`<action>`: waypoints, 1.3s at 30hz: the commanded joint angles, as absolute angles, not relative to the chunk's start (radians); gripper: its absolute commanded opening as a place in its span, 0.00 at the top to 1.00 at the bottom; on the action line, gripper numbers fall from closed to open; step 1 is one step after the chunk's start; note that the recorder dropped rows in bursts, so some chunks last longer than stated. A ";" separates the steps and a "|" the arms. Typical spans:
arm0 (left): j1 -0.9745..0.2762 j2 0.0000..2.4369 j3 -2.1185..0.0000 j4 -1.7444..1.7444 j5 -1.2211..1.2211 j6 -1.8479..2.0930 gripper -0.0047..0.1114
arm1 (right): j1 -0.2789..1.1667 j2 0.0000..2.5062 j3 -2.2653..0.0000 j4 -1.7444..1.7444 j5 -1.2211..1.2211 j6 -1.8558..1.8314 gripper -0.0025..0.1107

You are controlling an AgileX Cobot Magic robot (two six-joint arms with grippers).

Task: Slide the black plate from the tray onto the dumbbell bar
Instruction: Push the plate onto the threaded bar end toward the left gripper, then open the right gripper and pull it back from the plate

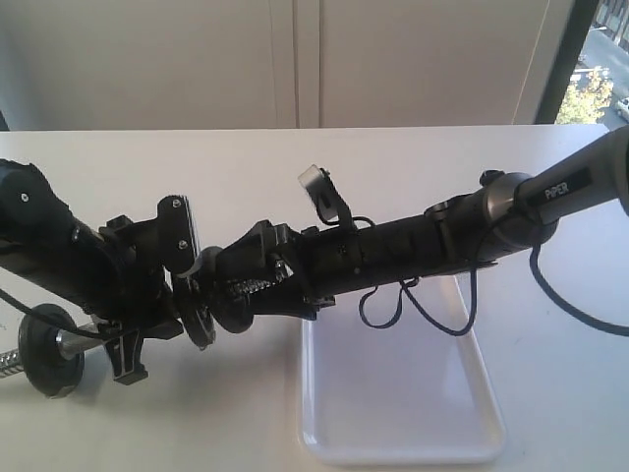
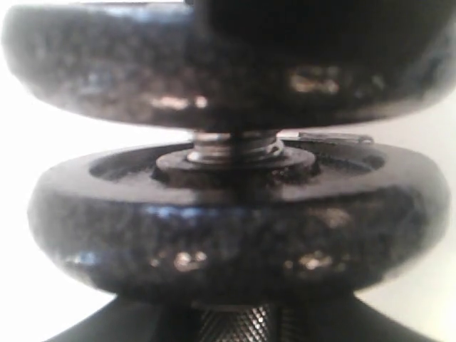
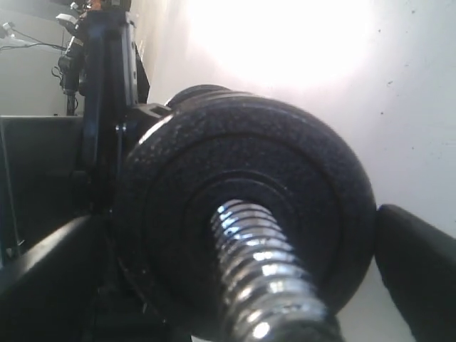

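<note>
White counter [image 1: 570, 393] lay below: your left fingers [image 1: 128, 366] clamped the dumbbell bar [image 3: 263, 285] steady, so your right fingers [image 3: 420, 271] stood open beside the black plate [image 3: 249, 178], already threaded on.

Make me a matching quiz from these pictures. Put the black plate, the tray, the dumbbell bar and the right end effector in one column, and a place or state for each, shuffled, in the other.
Things:
1. black plate
2. tray
3. dumbbell bar
4. right end effector

Places or states:
A. gripped by the left end effector
B. open, one finger on either side of the plate
C. white, lying flat on the table
D. on the bar's threaded end

Pairs: 1-D, 2-C, 3-A, 4-B
</note>
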State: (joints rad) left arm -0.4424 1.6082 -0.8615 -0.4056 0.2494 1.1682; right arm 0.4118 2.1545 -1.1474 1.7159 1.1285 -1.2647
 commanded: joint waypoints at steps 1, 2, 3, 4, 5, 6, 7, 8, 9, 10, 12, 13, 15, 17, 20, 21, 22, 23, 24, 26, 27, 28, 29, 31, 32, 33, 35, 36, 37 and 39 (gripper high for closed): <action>-0.444 1.576 -0.886 -0.463 0.203 1.151 0.96 | 0.374 2.138 -1.155 1.707 1.221 -1.267 0.13; -0.444 1.576 -0.886 -0.463 0.203 1.151 0.96 | 0.368 2.138 -1.155 1.703 1.221 -1.267 0.13; -0.444 1.576 -0.886 -0.463 0.203 1.151 0.96 | 0.361 2.138 -1.155 1.699 1.221 -1.267 0.13; -0.444 1.576 -0.886 -0.463 0.203 1.151 0.96 | 0.358 2.138 -1.155 1.698 1.221 -1.267 0.13; -0.444 1.576 -0.886 -0.463 0.203 1.151 0.96 | 0.352 2.138 -1.155 1.695 1.221 -1.267 0.13; -0.444 1.576 -0.886 -0.463 0.203 1.151 0.96 | 0.348 2.138 -1.155 1.692 1.221 -1.267 0.14; -0.444 1.576 -0.886 -0.463 0.203 1.151 0.96 | 0.348 2.138 -1.155 1.687 1.221 -1.267 0.14; -0.444 1.576 -0.886 -0.463 0.203 1.151 0.96 | 0.346 2.138 -1.155 1.680 1.221 -1.267 0.16; -0.444 1.576 -0.886 -0.463 0.203 1.151 0.96 | 0.346 2.138 -1.155 1.672 1.221 -1.267 0.18; -0.444 1.576 -0.886 -0.463 0.203 1.151 0.96 | 0.346 2.138 -1.155 1.660 1.221 -1.267 0.21; -0.444 1.576 -0.886 -0.463 0.203 1.151 0.96 | 0.346 2.138 -1.155 1.639 1.221 -1.267 0.33; -0.444 1.576 -0.886 -0.463 0.203 1.151 0.96 | 0.346 2.138 -1.155 1.624 1.221 -1.267 0.41; -0.444 1.576 -0.886 -0.463 0.203 1.151 0.96 | 0.348 2.138 -1.155 1.595 1.196 -1.242 0.57; -0.444 1.576 -0.886 -0.463 0.203 1.151 0.96 | 0.349 2.138 -1.155 1.578 1.167 -1.226 0.73; -0.444 1.576 -0.886 -0.463 0.203 1.151 0.96 | 0.347 2.138 -1.155 1.574 1.146 -1.226 0.95; -0.444 1.576 -0.886 -0.463 0.203 1.151 0.96 | 0.345 2.138 -1.155 1.579 1.146 -1.226 0.98; -0.444 1.576 -0.886 -0.463 0.203 1.151 0.96 | 0.340 2.138 -1.155 1.581 1.146 -1.226 0.98; -0.444 1.576 -0.886 -0.463 0.203 1.151 0.96 | 0.336 2.138 -1.155 1.584 1.146 -1.226 0.98; -0.444 1.576 -0.886 -0.463 0.203 1.151 0.96 | 0.329 2.138 -1.155 1.584 1.146 -1.226 0.98; -0.444 1.576 -0.886 -0.463 0.203 1.151 0.96 | 0.316 2.138 -1.155 1.584 1.154 -1.226 0.98; -0.444 1.576 -0.886 -0.463 0.203 1.151 0.96 | 0.309 2.138 -1.155 1.584 1.154 -1.226 0.98; -0.444 1.576 -0.886 -0.463 0.203 1.151 0.96 | 0.301 2.138 -1.155 1.584 1.158 -1.226 0.98; -0.444 1.576 -0.886 -0.463 0.203 1.151 0.96 | 0.296 2.138 -1.155 1.584 1.165 -1.226 0.98; -0.444 1.576 -0.886 -0.463 0.203 1.151 0.96 | 0.287 2.138 -1.155 1.584 1.183 -1.234 0.96; -0.444 1.576 -0.886 -0.463 0.203 1.151 0.96 | 0.283 2.138 -1.155 1.582 1.192 -1.237 0.93; -0.444 1.576 -0.886 -0.463 0.203 1.151 0.96 | 0.279 2.138 -1.155 1.582 1.202 -1.237 0.89; -0.444 1.576 -0.886 -0.463 0.203 1.151 0.96 | 0.279 2.138 -1.155 1.582 1.210 -1.242 0.76; -0.444 1.576 -0.886 -0.463 0.203 1.151 0.96 | 0.279 2.138 -1.155 1.582 1.210 -1.242 0.69; -0.444 1.576 -0.886 -0.463 0.203 1.151 0.96 | 0.279 2.138 -1.155 1.582 1.210 -1.242 0.56; -0.444 1.576 -0.886 -0.463 0.203 1.151 0.96 | 0.279 2.138 -1.155 1.584 1.210 -1.242 0.36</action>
